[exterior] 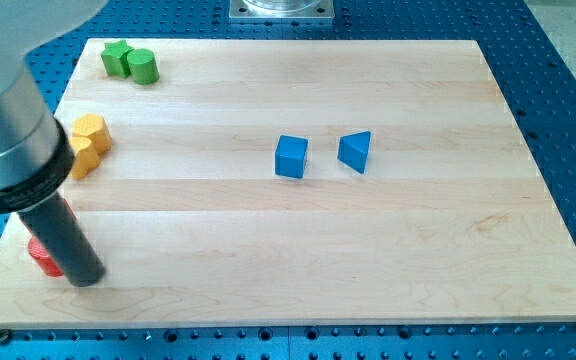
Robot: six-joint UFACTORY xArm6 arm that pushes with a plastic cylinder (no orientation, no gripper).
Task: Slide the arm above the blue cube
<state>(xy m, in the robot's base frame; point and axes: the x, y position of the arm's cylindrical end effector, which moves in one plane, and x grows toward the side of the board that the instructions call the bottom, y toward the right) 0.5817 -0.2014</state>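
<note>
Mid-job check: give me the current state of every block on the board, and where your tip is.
My tip: bottom-left of the board, far from the blue blocks.
Blue cube: mid-board, untouched.
Blue triangular block: right of the cube, apart from it.
Green blocks: top-left, touching.
Yellow blocks: left edge, touching.
Red block: mostly hidden behind the rod.

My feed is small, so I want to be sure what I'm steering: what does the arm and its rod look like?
A wide grey cylindrical housing with a black band at its lower edge, narrowing into a straight dark rod. My tip is blunt and plain. No cables, markings or end effector show.
</note>
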